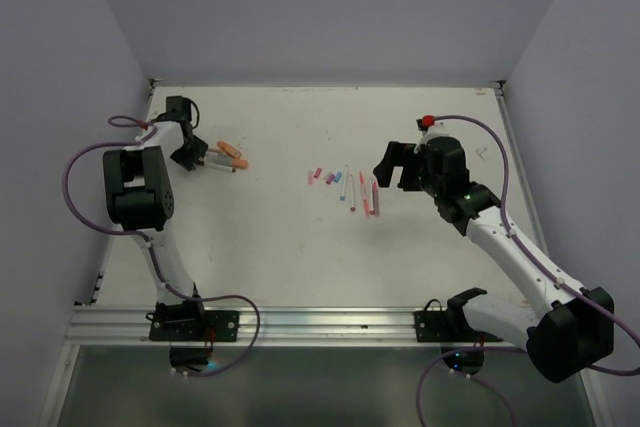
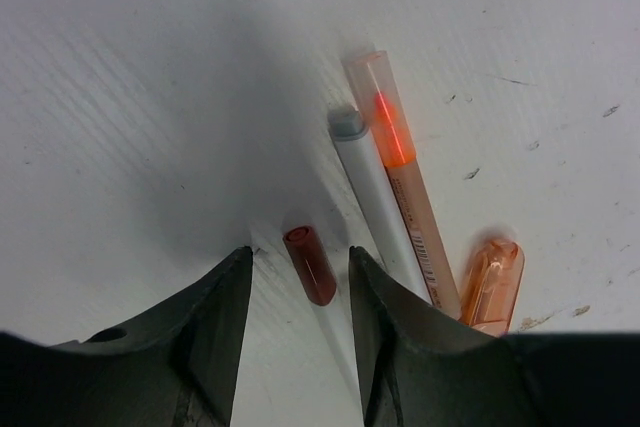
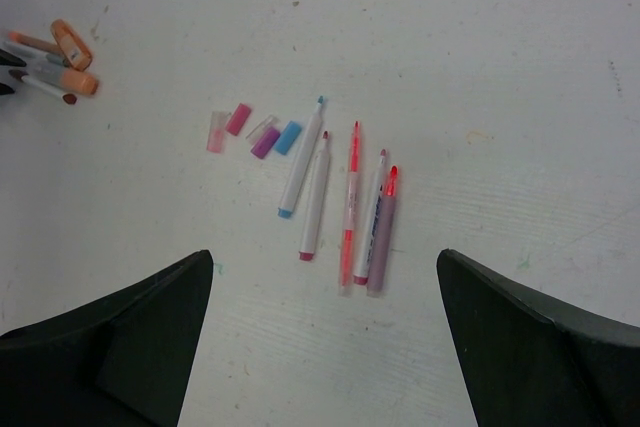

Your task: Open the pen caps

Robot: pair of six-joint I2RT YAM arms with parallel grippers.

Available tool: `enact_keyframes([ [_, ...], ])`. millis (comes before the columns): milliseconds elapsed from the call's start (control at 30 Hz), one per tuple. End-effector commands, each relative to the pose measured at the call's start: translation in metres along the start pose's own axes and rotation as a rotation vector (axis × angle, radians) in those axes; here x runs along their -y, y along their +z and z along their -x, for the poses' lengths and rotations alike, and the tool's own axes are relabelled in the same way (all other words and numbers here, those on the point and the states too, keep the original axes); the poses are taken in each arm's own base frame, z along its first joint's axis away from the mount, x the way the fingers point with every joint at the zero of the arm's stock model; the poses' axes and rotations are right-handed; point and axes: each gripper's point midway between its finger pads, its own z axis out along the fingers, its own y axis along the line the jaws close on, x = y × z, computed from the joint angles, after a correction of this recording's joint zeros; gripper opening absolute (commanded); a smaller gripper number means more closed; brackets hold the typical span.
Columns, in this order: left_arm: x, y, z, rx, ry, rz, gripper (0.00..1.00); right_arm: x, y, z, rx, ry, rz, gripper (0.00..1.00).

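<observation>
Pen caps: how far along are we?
Done: the five centre pens look uncapped, with five loose caps beside them. In hand: the left gripper straddles a red cap still on its pen, not clamped. Remaining: the orange marker beside it seems capped.

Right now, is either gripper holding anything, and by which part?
Nothing is held. The left gripper flanks the red cap of a pen lying on the table, with a gap on either side. The right gripper stands open above the pens.
</observation>
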Motion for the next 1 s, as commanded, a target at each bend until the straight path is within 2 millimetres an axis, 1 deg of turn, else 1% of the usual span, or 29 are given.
enact_keyframes([
  [0, -0.004, 0.003, 0.005, 0.004, 0.005, 0.028, 0.46, -0.002, 0.001, 0.007, 0.032, -0.011, 0.015, 0.98],
  [133, -0.015, 0.004, -0.005, -0.023, 0.036, 0.059, 0.4, -0.003, -0.001, 0.009, 0.033, -0.014, 0.016, 0.98],
  [267, -0.028, 0.003, -0.011, -0.037, 0.071, 0.086, 0.29, -0.004, -0.001, 0.011, 0.04, -0.012, 0.017, 0.98],
  [300, -0.029, 0.002, -0.011, -0.035, 0.082, 0.086, 0.27, -0.007, -0.002, 0.009, 0.031, -0.011, 0.038, 0.98],
  [333, -0.036, 0.002, -0.016, -0.043, 0.09, 0.098, 0.25, -0.008, -0.002, 0.009, 0.029, -0.011, 0.042, 0.98],
  [367, -0.037, -0.002, -0.014, -0.032, 0.092, 0.093, 0.2, -0.011, -0.002, 0.01, 0.028, -0.01, 0.057, 0.98],
  [400, -0.039, -0.004, -0.015, -0.032, 0.099, 0.09, 0.18, -0.012, -0.002, 0.009, 0.027, -0.012, 0.063, 0.98],
  [433, -0.046, -0.004, -0.021, -0.042, 0.106, 0.099, 0.16, -0.014, -0.002, 0.009, 0.025, -0.013, 0.073, 0.98],
  [467, -0.043, -0.009, -0.019, -0.033, 0.105, 0.077, 0.1, -0.015, -0.002, 0.009, 0.025, -0.019, 0.082, 0.98],
  [500, -0.044, -0.011, -0.024, -0.047, 0.115, 0.062, 0.07, -0.021, -0.002, 0.008, 0.017, -0.036, 0.117, 0.98],
  [533, -0.051, -0.01, -0.032, -0.063, 0.12, 0.066, 0.03, -0.025, -0.002, 0.008, 0.015, -0.038, 0.137, 0.97],
  [567, -0.048, -0.016, -0.031, -0.056, 0.117, 0.037, 0.0, -0.027, -0.001, 0.005, 0.003, -0.039, 0.153, 0.97],
  [600, -0.046, -0.019, -0.036, -0.072, 0.123, 0.007, 0.0, -0.032, 0.0, 0.006, 0.003, -0.041, 0.178, 0.97],
  [633, -0.053, -0.02, -0.046, -0.093, 0.128, 0.006, 0.0, -0.039, -0.002, 0.003, -0.011, -0.044, 0.216, 0.96],
  [667, -0.046, -0.028, -0.043, -0.072, 0.126, -0.041, 0.0, -0.043, 0.0, 0.001, -0.018, -0.047, 0.238, 0.96],
  [733, -0.044, -0.035, -0.056, -0.088, 0.135, -0.092, 0.0, -0.05, 0.0, -0.003, -0.031, -0.052, 0.275, 0.96],
  [767, -0.032, -0.049, -0.058, -0.086, 0.145, -0.16, 0.0, -0.055, 0.0, -0.004, -0.031, -0.06, 0.29, 0.96],
  [800, -0.034, -0.052, -0.067, -0.094, 0.16, -0.18, 0.0, -0.059, 0.001, -0.006, -0.038, -0.063, 0.301, 0.96],
  [833, -0.022, -0.059, -0.069, -0.079, 0.174, -0.234, 0.0, -0.065, 0.001, -0.009, -0.046, -0.068, 0.319, 0.96],
  [867, -0.01, -0.074, -0.071, -0.079, 0.186, -0.311, 0.0, -0.069, 0.002, -0.01, -0.042, -0.073, 0.329, 0.95],
  [900, -0.007, -0.079, -0.076, -0.077, 0.209, -0.344, 0.0, -0.072, 0.004, -0.013, -0.052, -0.067, 0.334, 0.95],
  [933, 0.005, -0.09, -0.083, -0.074, 0.229, -0.402, 0.0, -0.079, 0.004, -0.016, -0.058, -0.07, 0.349, 0.95],
  [967, 0.013, -0.103, -0.081, -0.057, 0.233, -0.452, 0.0, -0.084, 0.005, -0.015, -0.049, -0.069, 0.362, 0.95],
])
